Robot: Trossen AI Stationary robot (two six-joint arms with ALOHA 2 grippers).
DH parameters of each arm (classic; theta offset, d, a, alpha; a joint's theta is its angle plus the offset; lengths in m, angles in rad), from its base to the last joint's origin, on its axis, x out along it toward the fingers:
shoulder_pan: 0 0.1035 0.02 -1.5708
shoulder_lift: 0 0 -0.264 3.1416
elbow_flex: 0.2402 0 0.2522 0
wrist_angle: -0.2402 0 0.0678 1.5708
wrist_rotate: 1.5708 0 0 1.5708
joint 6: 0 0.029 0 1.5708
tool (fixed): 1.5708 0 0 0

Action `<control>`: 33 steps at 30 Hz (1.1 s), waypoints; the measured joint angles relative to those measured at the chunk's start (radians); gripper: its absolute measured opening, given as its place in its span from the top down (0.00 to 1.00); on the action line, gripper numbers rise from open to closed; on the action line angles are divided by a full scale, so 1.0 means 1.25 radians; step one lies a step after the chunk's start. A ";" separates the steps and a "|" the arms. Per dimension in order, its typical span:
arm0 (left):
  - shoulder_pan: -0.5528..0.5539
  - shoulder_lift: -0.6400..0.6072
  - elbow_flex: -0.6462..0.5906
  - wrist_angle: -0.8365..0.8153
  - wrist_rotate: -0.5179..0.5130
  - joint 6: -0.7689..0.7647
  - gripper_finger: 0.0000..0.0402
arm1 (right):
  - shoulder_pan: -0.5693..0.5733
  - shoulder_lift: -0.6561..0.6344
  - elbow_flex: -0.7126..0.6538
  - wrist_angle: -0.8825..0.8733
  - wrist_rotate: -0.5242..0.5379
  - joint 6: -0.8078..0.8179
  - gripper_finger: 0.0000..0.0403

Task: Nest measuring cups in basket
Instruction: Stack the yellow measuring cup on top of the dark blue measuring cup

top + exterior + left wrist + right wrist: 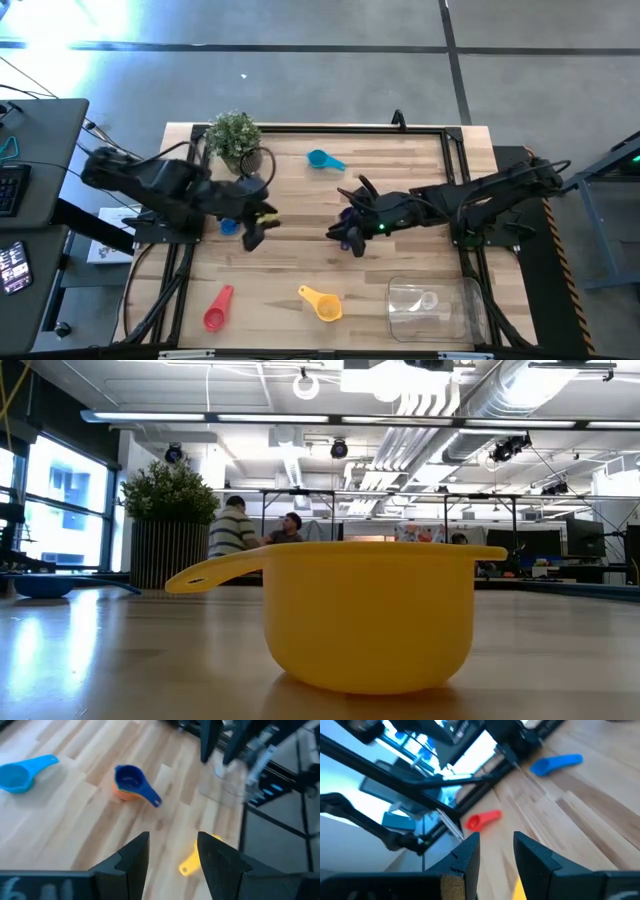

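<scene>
Above the table's middle, well away from the basket point(470, 318), my left gripper point(252, 235) hangs with its jaws released, bare wood showing between them. My right gripper point(340, 232), nearer the basket, faces the left one. Its jaws are parted too, and I see nothing clamped in them. My right wrist view has a yellow sliver low between the fingers that I cannot identify.

Only the overhead view shows the basket whole: clear plastic with rounded corners, and something pale inside that I cannot make out. Just beside it lies the yellow cup point(322, 303), with the red cup point(218, 308) farther off along the same edge. A teal cup point(322, 160) sits across the table from the basket, near the plant point(235, 135).

At table height the smooth, round yellow cup fills the picture and neither of my grippers shows. People sit far behind it.

My left wrist alone shows a dark blue cup point(132, 782) sitting on something orange. From overhead, a purple patch at my right gripper is half hidden.
</scene>
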 joint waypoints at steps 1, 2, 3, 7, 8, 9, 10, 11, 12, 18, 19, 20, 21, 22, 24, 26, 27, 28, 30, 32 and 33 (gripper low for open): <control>-0.018 -0.005 0.000 -0.002 -0.003 -0.006 0.61 | 0.010 0.000 0.008 0.005 0.013 0.001 0.73; -0.036 -0.010 0.000 -0.002 -0.007 -0.009 0.61 | 0.019 0.001 0.016 0.013 0.024 0.001 0.73; -0.052 -0.013 0.000 -0.003 -0.011 -0.009 0.61 | 0.028 0.004 0.024 0.018 0.037 0.001 0.73; -0.112 -0.016 0.000 -0.007 -0.033 -0.024 0.61 | 0.067 0.027 0.055 0.060 0.089 0.000 0.73; -0.126 -0.016 0.000 -0.010 -0.034 -0.033 0.61 | 0.077 0.036 0.065 0.070 0.100 0.000 0.73; -0.140 -0.016 0.000 -0.016 -0.035 -0.044 0.61 | 0.087 0.047 0.074 0.076 0.108 0.000 0.73; -0.154 -0.016 0.000 -0.021 -0.036 -0.055 0.61 | 0.095 0.061 0.084 0.082 0.113 0.000 0.73; -0.168 -0.016 0.000 -0.028 -0.037 -0.066 0.61 | 0.103 0.076 0.094 0.085 0.114 0.000 0.73; -0.183 -0.016 0.000 -0.036 -0.041 -0.076 0.61 | 0.110 0.090 0.103 0.085 0.116 0.006 0.73; -0.253 -0.016 0.000 -0.079 -0.089 -0.140 0.61 | 0.143 0.188 0.141 0.084 0.114 0.117 0.73; -0.262 -0.016 0.000 -0.087 -0.094 -0.151 0.61 | 0.148 0.204 0.143 0.080 0.111 0.141 0.73; -0.271 -0.016 0.000 -0.092 -0.097 -0.160 0.61 | 0.152 0.219 0.144 0.082 0.110 0.165 0.73; -0.279 -0.016 0.000 -0.097 -0.100 -0.170 0.61 | 0.157 0.232 0.144 0.077 0.106 0.191 0.73; -0.287 -0.016 0.000 -0.102 -0.102 -0.178 0.61 | 0.161 0.244 0.144 0.069 0.102 0.217 0.73; -0.300 -0.016 0.000 -0.100 -0.106 -0.185 0.61 | 0.169 0.267 0.144 0.055 0.084 0.261 0.73; -0.310 -0.016 0.000 -0.101 -0.110 -0.196 0.61 | 0.174 0.286 0.144 0.031 0.065 0.288 0.73; -0.315 -0.016 0.000 -0.100 -0.112 -0.199 0.61 | 0.174 0.294 0.144 0.022 0.056 0.293 0.73; -0.318 -0.016 0.000 -0.100 -0.112 -0.200 0.61 | 0.176 0.299 0.144 0.010 0.052 0.296 0.73; -0.324 -0.016 0.000 -0.100 -0.114 -0.200 0.61 | 0.179 0.308 0.144 -0.002 0.036 0.297 0.73; -0.329 -0.016 0.000 -0.097 -0.114 -0.201 0.61 | 0.181 0.311 0.144 -0.003 0.021 0.293 0.73; -0.329 -0.016 0.000 -0.095 -0.114 -0.205 0.61 | 0.182 0.311 0.144 -0.003 0.013 0.291 0.73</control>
